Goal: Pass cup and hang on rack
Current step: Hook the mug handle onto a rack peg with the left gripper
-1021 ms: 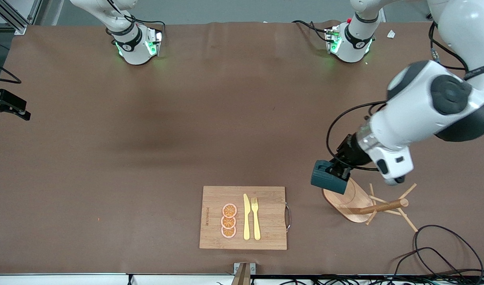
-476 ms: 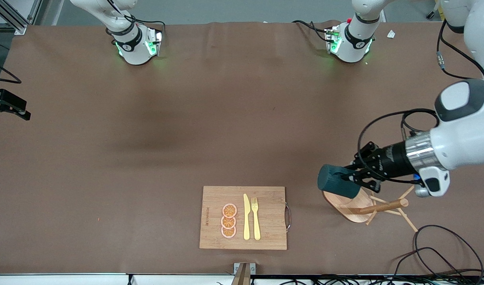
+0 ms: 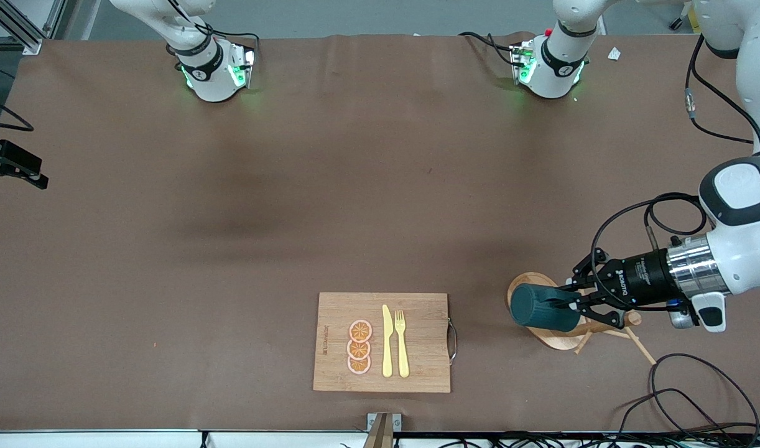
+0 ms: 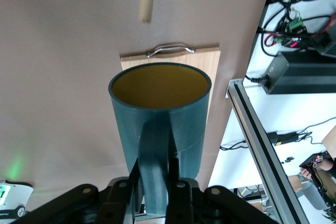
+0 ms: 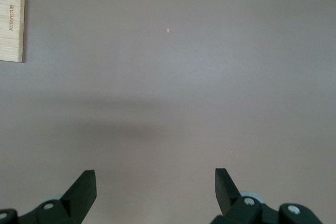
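Nearest the front camera lies the cutting board (image 3: 381, 342) with orange slices (image 3: 359, 347), a knife (image 3: 387, 341) and a fork (image 3: 402, 343). At about three o'clock from it stands the rack (image 3: 545, 333), toward the left arm's end of the table. Over the rack's base, the left gripper (image 3: 565, 302) is clamped on the handle of the cup (image 3: 542, 308), which lies sideways in the air, its bottom pointing to nine o'clock in the front view. The right gripper (image 5: 155, 184) waits over bare table, fingers spread wide, holding nothing.
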`<state>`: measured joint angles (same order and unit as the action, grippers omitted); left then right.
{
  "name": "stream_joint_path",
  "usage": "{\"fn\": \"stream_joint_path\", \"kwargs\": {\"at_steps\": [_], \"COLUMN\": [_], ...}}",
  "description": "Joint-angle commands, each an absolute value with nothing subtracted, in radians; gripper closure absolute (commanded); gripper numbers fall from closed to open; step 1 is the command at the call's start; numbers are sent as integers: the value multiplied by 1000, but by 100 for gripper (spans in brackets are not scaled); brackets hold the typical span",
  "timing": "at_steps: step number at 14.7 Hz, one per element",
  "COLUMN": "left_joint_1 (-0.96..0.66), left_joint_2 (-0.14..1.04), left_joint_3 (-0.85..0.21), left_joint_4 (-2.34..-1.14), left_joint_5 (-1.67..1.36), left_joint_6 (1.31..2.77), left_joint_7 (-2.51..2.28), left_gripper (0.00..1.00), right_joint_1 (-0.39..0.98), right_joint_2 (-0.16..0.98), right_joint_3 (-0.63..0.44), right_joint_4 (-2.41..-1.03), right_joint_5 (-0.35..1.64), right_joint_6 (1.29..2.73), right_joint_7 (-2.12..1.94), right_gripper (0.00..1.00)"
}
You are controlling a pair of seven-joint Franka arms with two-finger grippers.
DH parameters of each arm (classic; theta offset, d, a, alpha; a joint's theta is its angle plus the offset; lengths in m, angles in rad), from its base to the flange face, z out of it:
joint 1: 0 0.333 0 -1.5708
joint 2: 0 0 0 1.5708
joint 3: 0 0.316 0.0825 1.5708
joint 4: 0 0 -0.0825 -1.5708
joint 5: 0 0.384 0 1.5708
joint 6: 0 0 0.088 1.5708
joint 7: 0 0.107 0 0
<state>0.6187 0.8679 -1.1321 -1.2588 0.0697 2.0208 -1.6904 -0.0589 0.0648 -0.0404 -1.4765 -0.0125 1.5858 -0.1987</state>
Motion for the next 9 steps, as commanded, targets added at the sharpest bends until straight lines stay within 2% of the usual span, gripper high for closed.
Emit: {"fn": "stream_joint_path", "kwargs": {"at_steps": [1, 9], "left_joint_1": [617, 632], "left_joint_2": [854, 847], "left_joint_3": [-1124, -1092], "left_joint_4": [-1267, -1272], "left_joint_5": [44, 75], "left_joint_6": [2036, 1971], "left_joint_7": [-1663, -1589], "left_gripper": [100, 100], "right_joint_1": [-64, -64], "right_joint_2": [61, 61], "right_joint_3": [-35, -35], "right_joint_4": [-1479, -1479], "right_joint_5": [-9, -9], "right_joint_6": [1578, 1574], "right_joint_7": [-195, -195], "right_gripper": [0, 0]}}
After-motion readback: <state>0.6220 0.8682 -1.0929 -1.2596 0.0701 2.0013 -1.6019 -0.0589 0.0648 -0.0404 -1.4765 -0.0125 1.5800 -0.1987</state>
